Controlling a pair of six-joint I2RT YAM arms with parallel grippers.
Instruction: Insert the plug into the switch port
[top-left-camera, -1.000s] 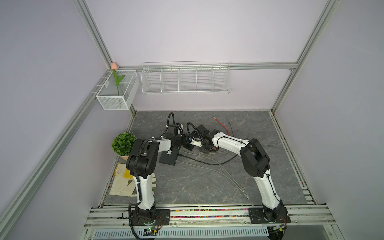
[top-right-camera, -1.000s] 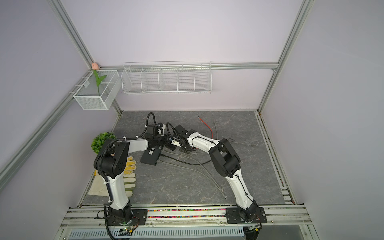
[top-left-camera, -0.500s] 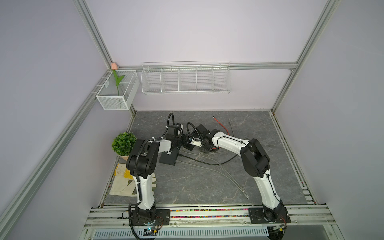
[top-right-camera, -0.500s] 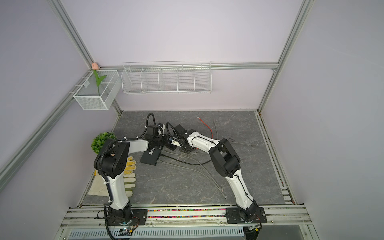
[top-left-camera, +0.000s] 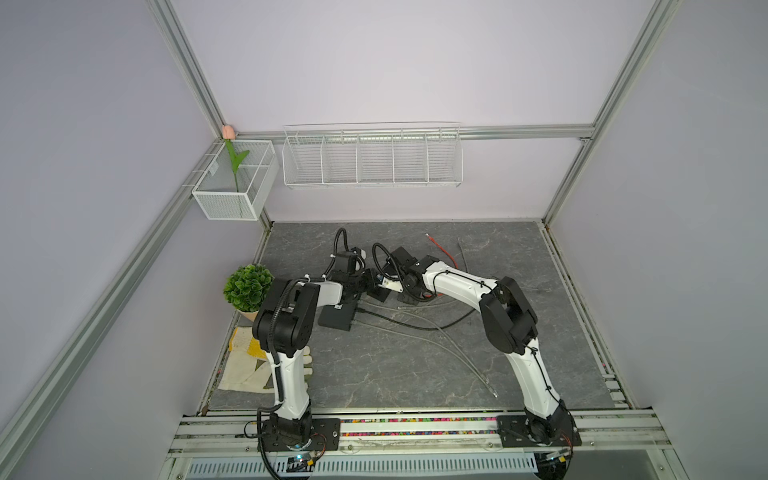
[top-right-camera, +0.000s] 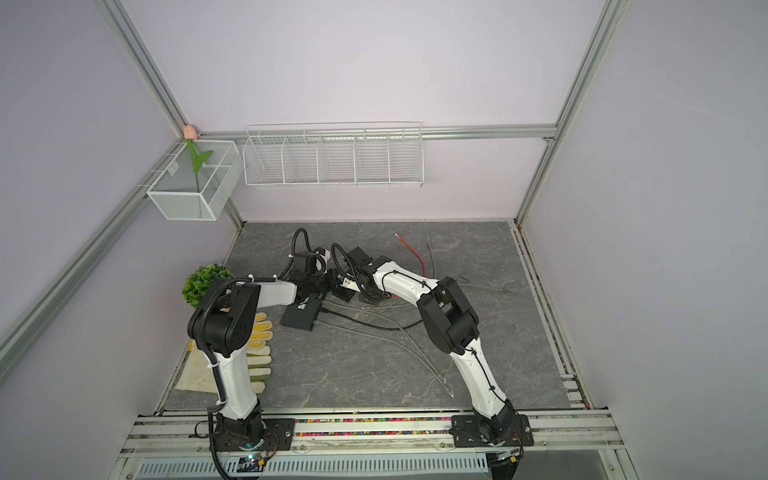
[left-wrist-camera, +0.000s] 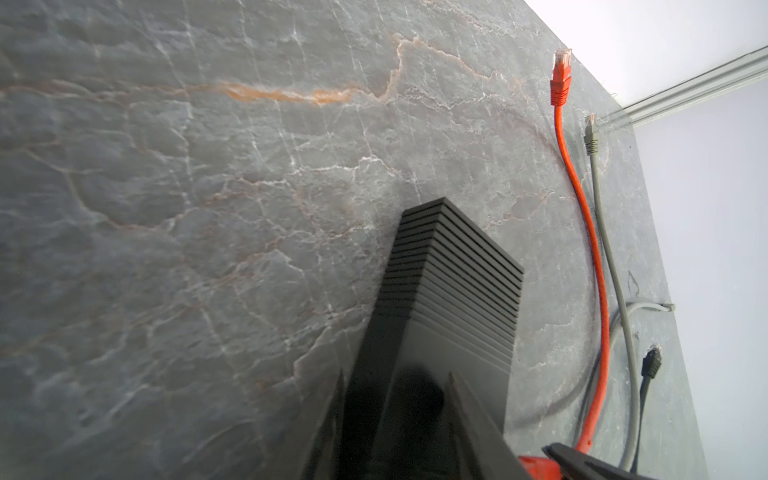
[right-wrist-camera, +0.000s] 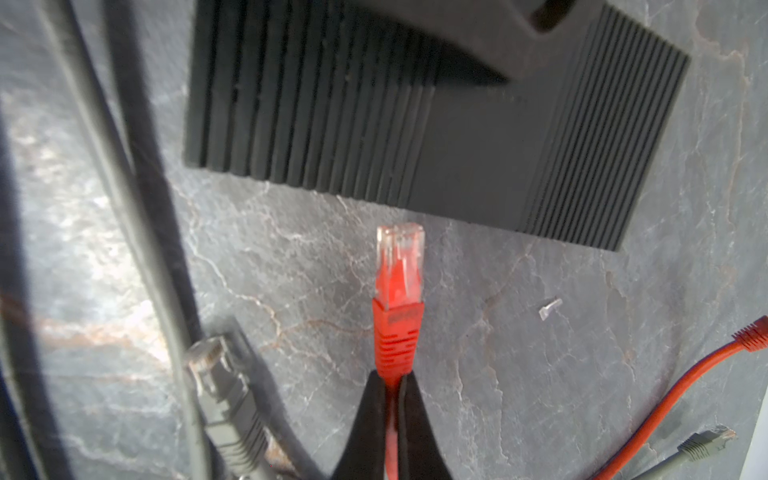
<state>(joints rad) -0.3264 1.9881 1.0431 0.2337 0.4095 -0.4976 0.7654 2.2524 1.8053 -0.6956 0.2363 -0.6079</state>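
Currently the step in hand is alignment of the plug with the port, prior to insertion.

1. Right gripper (right-wrist-camera: 392, 380): jaws together, clamped on the red boot just behind the plug (right-wrist-camera: 399, 266). The clear tip projects forward, off the table (right-wrist-camera: 540, 374).
2. Left gripper (left-wrist-camera: 395, 376): fingers straddle the near end of the switch (left-wrist-camera: 457, 266) and appear clamped on it, steadying the housing.
3. Location, in a top view: the switch (top-left-camera: 380, 294) lies between the two wrists, the right arm at about 2 o'clock of it and the left arm at about 10 o'clock. A second black box (top-left-camera: 336, 318), with cables already fitted, sits at about 7 o'clock.
4. Plug tip and switch edge are apart; a strip of bare table shows between them. The port openings are not visible in any view.

Next move, as judged: lower or tilt the plug until its axis meets the port face, centre it on one opening, latch tab correctly oriented, then advance straight. The grip on the boot is narrow, so side load may pivot the plug.
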